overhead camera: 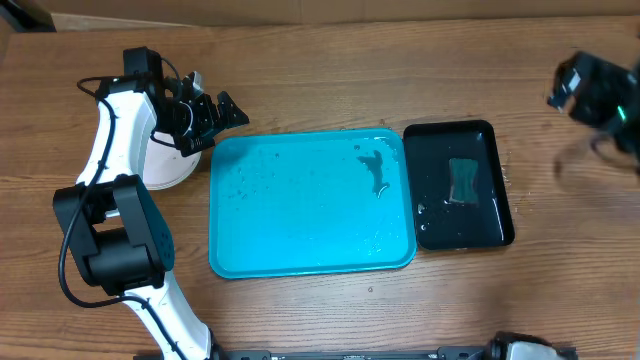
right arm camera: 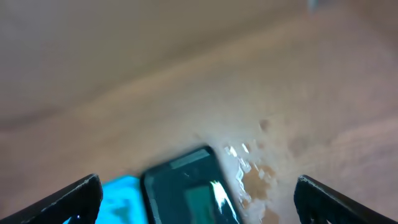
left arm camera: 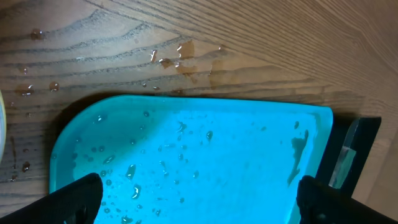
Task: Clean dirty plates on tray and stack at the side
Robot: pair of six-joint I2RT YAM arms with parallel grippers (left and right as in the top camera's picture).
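Note:
The turquoise tray (overhead camera: 300,210) lies mid-table, wet, with a dark smear near its right end and no plates on it. It also shows in the left wrist view (left arm camera: 186,155) and the right wrist view (right arm camera: 121,199). A white plate (overhead camera: 168,165) sits on the table left of the tray, partly under my left arm; I cannot tell whether others lie beneath it. The light blue and yellow-green plates are not visible. My left gripper (overhead camera: 222,120) (left arm camera: 199,208) is open and empty over the tray's back left corner. My right gripper (overhead camera: 590,90) (right arm camera: 199,208) is open, empty and blurred at the far right.
A glossy black tray (overhead camera: 460,185) (right arm camera: 180,193) with water and a green sponge (overhead camera: 463,180) lies right of the turquoise tray. Water drops (right arm camera: 255,174) wet the wood behind the turquoise tray (left arm camera: 180,59) and beside the black tray.

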